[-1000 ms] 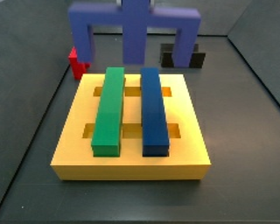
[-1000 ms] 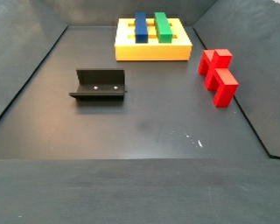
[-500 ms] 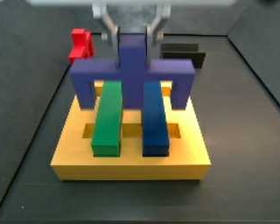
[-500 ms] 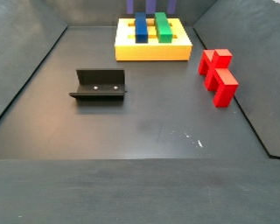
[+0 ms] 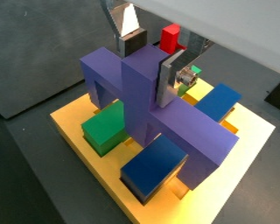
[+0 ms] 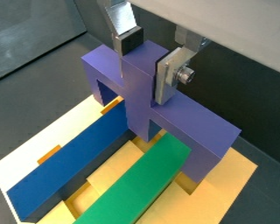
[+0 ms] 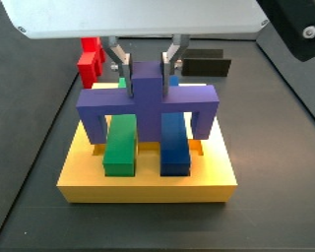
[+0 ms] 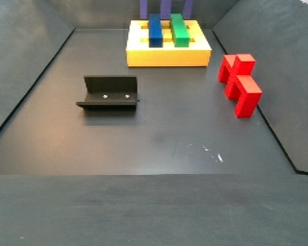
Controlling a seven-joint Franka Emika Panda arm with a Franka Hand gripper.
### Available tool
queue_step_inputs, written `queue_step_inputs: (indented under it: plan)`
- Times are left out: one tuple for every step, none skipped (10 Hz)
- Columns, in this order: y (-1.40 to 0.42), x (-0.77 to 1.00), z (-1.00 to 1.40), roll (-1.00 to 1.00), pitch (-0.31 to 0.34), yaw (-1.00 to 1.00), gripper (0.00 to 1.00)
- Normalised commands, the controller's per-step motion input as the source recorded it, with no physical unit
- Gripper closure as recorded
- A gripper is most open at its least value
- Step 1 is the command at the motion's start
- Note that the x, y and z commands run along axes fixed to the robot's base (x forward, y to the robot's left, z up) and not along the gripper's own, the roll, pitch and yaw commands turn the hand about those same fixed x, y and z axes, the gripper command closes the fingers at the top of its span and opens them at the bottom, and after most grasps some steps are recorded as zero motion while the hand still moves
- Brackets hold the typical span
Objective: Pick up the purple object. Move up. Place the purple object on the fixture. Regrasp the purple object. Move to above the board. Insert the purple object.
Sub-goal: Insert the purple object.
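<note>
My gripper (image 7: pixel 149 65) is shut on the raised centre knob of the purple object (image 7: pixel 147 98), with one finger (image 5: pixel 130 39) on each side of the knob. The purple object hangs crosswise over the yellow board (image 7: pixel 147 179), bridging the long green bar (image 7: pixel 121 143) and the long blue bar (image 7: pixel 176 143), one leg outside each bar. Both wrist views show the gripper (image 6: pixel 150 59) clamping the purple object (image 6: pixel 143 92) above the blue bar (image 6: pixel 78 153) and green bar (image 6: pixel 136 184). Whether the legs touch the board I cannot tell. The fixture (image 8: pixel 109 93) stands empty on the floor.
A red blocky piece (image 8: pixel 241 82) lies on the floor to one side of the board (image 8: pixel 169 56); it also shows behind the board (image 7: pixel 90 57), next to the fixture (image 7: pixel 207 64). Dark walls close in the floor on all sides.
The gripper has carried the purple object from high behind the board forward and down, so it now sits low across the green and blue bars. The grip has stayed shut.
</note>
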Motion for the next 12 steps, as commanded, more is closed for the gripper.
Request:
queue_step_inputs:
  plan:
    - [0.07,-0.14,0.0,-0.09,-0.133,0.0,1.0]
    - [0.1,-0.11,0.0,-0.08,-0.1,0.0,1.0]
    - [0.05,-0.04,-0.08,-0.05,-0.143,0.0,1.0]
    - [0.0,0.0,-0.19,-0.07,-0.163,0.0,1.0]
    - [0.0,0.06,-0.19,-0.05,-0.123,0.0,1.0]
    - [0.02,0.0,-0.21,-0.05,-0.116,0.0,1.0]
    - [0.1,-0.06,-0.13,-0.04,-0.099,0.0,1.0]
    - [0.03,0.0,-0.19,-0.05,-0.119,-0.02,1.0]
    - [0.0,0.02,-0.24,0.0,-0.11,-0.04,1.0]
    - [-0.03,0.07,-0.19,0.0,-0.077,-0.01,1.0]
    - [-0.1,0.1,-0.13,0.03,-0.021,-0.02,1.0]
    - [-0.03,0.08,-0.15,0.06,-0.02,-0.05,1.0]
